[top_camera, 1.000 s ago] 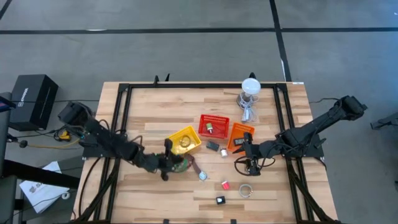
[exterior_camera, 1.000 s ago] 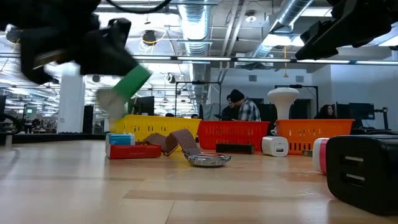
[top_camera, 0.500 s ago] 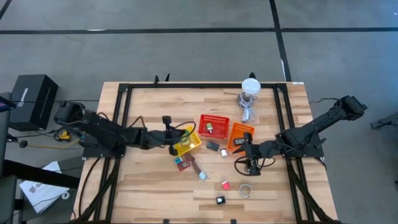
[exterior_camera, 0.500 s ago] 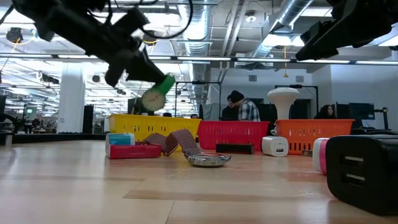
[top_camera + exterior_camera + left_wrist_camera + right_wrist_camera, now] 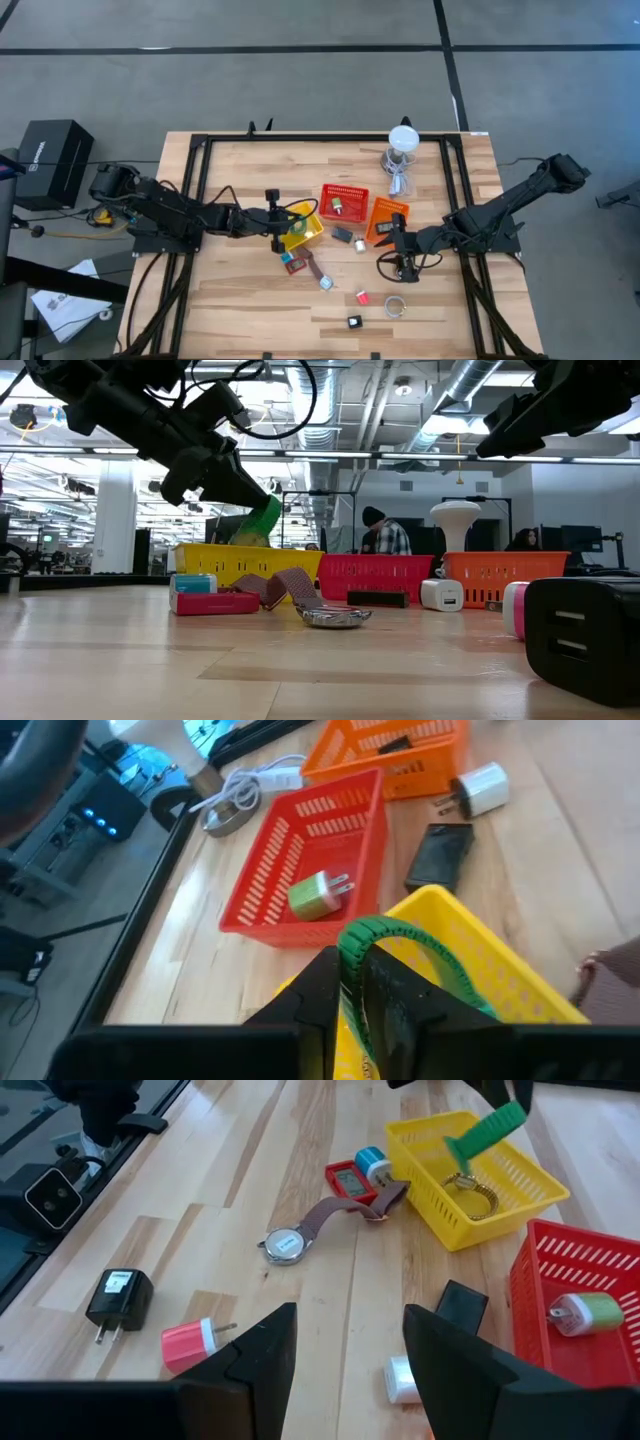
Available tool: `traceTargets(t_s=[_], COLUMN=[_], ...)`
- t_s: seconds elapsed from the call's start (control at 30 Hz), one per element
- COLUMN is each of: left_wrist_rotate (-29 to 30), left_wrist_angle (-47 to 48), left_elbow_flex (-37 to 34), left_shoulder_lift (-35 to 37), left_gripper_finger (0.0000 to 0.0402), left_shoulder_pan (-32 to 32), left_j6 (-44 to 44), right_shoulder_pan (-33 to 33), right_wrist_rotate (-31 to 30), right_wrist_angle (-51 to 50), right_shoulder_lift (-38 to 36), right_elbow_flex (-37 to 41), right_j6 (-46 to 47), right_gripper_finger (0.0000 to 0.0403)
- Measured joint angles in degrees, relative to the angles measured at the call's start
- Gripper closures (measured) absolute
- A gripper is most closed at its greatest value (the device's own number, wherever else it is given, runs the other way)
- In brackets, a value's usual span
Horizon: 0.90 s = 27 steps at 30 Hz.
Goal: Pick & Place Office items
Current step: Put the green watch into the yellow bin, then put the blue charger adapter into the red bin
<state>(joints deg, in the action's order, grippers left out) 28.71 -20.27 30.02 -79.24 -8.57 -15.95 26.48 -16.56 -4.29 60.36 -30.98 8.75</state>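
room: open office hall showing behind the table, a person standing far back past the baskets
table: pale wood top carrying three mesh baskets in a row near the middle
left gripper: hanging over the yellow basket, fingers sitting close on a green wristband; can't tell whether they're pinching it or easing off
green wristband: sitting above the yellow basket's near wall, tilted, not on the wood
yellow basket: holding a gold bracelet
red basket: holding a green plug adapter
orange basket: standing just right of the red one
right gripper: hovering well up beside the orange basket, fingers standing apart, nothing between them
loose items: brown-strap watch and red digital timer lying just beside the yellow basket; black slab and white charger lying between the baskets and the right gripper; pink plug, black plug and ring lying nearer the front edge
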Motion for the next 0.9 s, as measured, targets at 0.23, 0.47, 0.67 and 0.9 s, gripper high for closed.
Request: traceTargets(t_s=[0.23,0.47,0.67,0.9], left_wrist_rotate=[-2.3,-2.3,-11.7,-21.5], left_wrist_angle=[0.3,-0.7,-2.9,-1.3], left_elbow_flex=[0.0,0.0,0.0,0.0], left_shoulder_lift=[0.0,0.1,2.6,1.5], left_gripper_finger=[0.0314,0.0278,0.0274,0.0295], left_shoulder_pan=[0.3,-0.1,-2.7,-8.2], left_j6=[2.5,11.5,21.6,35.7], right_shoulder_pan=[0.0,0.0,0.0,0.0], right_wrist_rotate=[0.0,0.0,0.0,0.0], right_wrist_angle=[0.0,0.0,0.0,0.0], right_shoulder_lift=[0.0,0.0,0.0,0.0], right_elbow_flex=[0.0,0.0,0.0,0.0], right_j6=[1.8,1.8,1.5,1.3], right_gripper_finger=[0.0227,0.0227,0.0227,0.0227])
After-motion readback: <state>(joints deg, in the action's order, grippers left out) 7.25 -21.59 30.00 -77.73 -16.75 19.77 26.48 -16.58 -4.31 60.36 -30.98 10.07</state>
